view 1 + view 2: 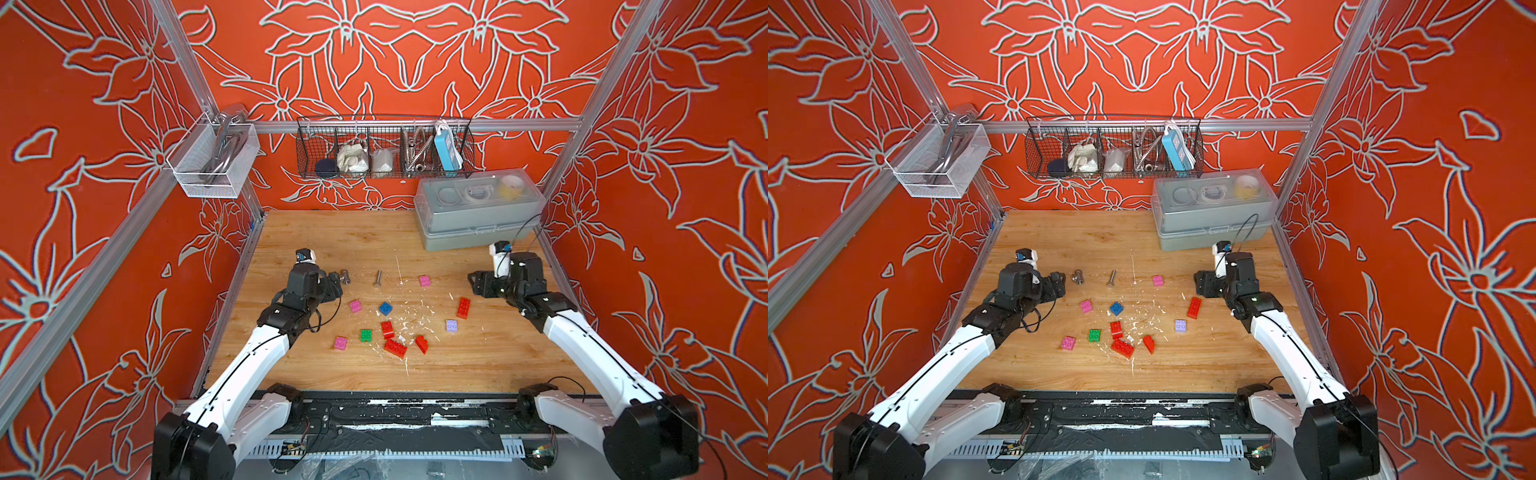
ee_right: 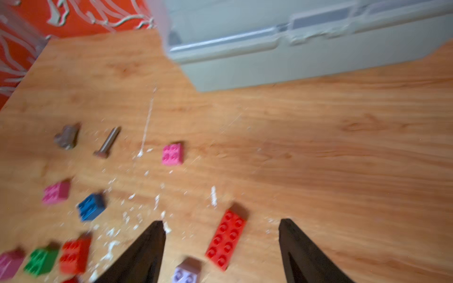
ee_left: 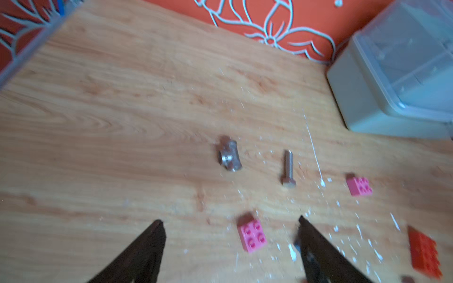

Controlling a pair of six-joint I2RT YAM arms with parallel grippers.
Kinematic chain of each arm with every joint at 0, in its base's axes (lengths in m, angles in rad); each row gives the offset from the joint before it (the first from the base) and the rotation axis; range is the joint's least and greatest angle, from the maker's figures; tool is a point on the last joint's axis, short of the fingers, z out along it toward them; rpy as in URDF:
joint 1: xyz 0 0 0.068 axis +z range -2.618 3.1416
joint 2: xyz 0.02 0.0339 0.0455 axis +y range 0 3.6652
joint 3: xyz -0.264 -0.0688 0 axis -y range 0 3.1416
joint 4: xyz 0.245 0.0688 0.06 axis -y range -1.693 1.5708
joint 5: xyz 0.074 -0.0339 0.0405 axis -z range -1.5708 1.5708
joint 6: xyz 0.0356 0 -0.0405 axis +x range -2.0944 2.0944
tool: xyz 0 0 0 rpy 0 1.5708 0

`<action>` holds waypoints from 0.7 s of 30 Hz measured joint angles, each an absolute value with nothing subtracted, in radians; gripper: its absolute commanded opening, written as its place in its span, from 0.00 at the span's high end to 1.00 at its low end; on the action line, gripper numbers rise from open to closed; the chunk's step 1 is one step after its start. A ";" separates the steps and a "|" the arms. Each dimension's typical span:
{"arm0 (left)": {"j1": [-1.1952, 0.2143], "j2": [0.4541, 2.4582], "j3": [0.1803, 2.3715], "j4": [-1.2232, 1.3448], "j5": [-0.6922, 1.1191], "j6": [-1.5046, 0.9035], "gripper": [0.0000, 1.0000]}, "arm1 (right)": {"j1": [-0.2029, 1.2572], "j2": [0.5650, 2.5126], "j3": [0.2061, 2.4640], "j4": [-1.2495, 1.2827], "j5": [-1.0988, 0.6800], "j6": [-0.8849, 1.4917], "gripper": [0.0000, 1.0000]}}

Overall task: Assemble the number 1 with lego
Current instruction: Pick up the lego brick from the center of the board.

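Black base rail (image 1: pixel 374 409) spans the front edge of the tabletop (image 1: pixel 332 237), with an arm rising from each end. The left gripper (image 3: pixel 230 218) hangs near the left edge, jaws wide apart and empty; in its wrist view a pink brick (image 3: pixel 252 235) lies untouched on the wood between the fingers. The right gripper (image 2: pixel 221 220) hangs near the right edge, jaws also apart and empty, with a long red brick (image 2: pixel 226 239) flat on the wood between its fingers.

All the lego lies loose and unjoined about the middle of the tabletop. A blue brick (image 1: pixel 385 308), a green brick (image 1: pixel 366 335) and a lilac brick (image 1: pixel 452 326) are there, and three red bricks (image 1: pixel 395 348) sit close together toward the front edge. A bolt and a pipe fitting (image 1: pixel 377 278) lie beyond them, and a grey box (image 1: pixel 478 224) fills the far right corner
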State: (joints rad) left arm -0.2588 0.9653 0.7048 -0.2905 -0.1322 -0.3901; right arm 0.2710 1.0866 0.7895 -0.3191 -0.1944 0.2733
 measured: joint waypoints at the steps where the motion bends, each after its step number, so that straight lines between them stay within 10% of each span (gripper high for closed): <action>1: -0.276 0.955 0.705 -0.317 -0.120 -0.405 0.20 | 0.298 1.093 0.802 -0.350 -0.206 0.275 0.28; 21: -0.335 0.986 0.642 -0.492 0.000 -0.527 0.29 | 0.816 1.346 0.960 -0.538 -0.242 0.143 0.41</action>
State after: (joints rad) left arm -0.3351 0.9855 0.6422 -0.4915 -0.0002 -0.5270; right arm 0.8158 1.3457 0.9596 -0.5385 -0.2424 0.1429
